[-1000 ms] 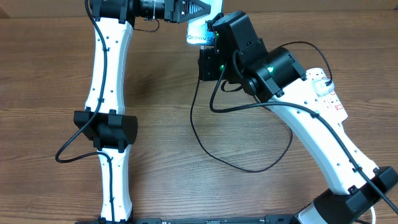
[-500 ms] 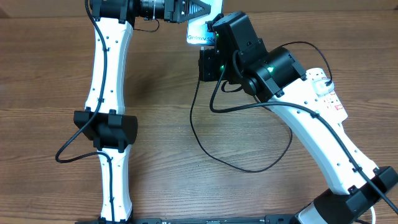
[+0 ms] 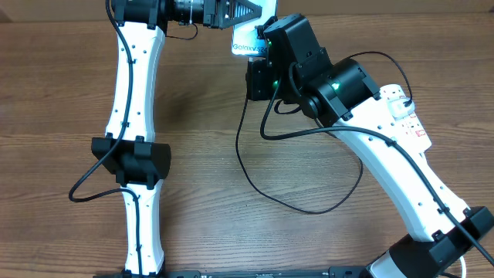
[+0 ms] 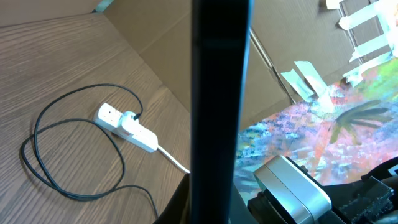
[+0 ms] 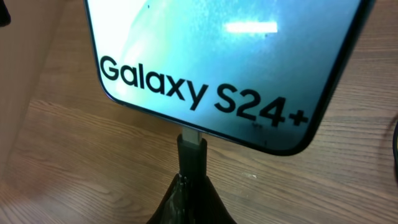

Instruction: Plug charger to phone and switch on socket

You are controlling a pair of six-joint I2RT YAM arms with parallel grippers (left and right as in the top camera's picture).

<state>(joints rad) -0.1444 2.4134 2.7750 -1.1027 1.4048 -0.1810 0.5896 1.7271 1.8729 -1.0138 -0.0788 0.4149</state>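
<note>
One glossy slim phone (image 5: 211, 56) meets the matte black charger (image 5: 191, 157) tip.

A robotics lab bench is being shown: two white arms (image 3: 135, 100) are being carried at the near edge of a wood-grain tabletop (image 3: 201, 193), which is being enclosed by plain cardboard walls (image 4: 155, 43) and a painted sheet (image 4: 323, 143).

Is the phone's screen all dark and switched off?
No, the phone shows a bright light-blue screen with Galaxy S24+ written on it.
</note>
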